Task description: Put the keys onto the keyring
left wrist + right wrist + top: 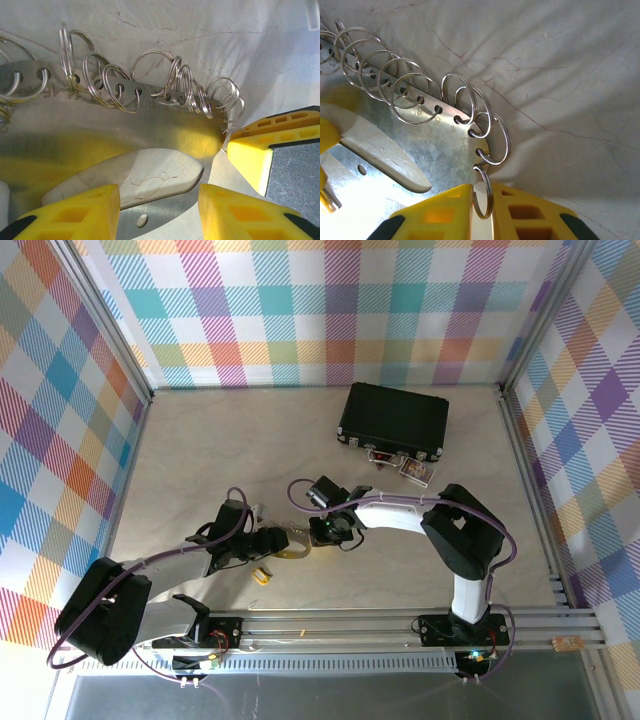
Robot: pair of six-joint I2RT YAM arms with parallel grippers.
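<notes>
The keyring (297, 546) is a flat grey oval plate (150, 125) with numbered holes, and several small split rings hang along its edge (420, 145). My left gripper (279, 540) is part open around its lower band, which lies between the yellow fingers (160, 202). My right gripper (331, 532) meets the plate from the other side. Its fingers (482, 202) are still part open around the end split ring (490, 195), which stands edge-on between them. One right finger (252, 155) shows beside the plate. Of the keys, a tiny yellow piece (262, 575) lies on the table near the left arm.
A black case (393, 420) lies at the back right with pinkish-silver fittings (415, 472) in front of it. Checked walls close in the marbled table (200, 450) on three sides. The metal rail (400, 625) with both arm bases runs along the near edge.
</notes>
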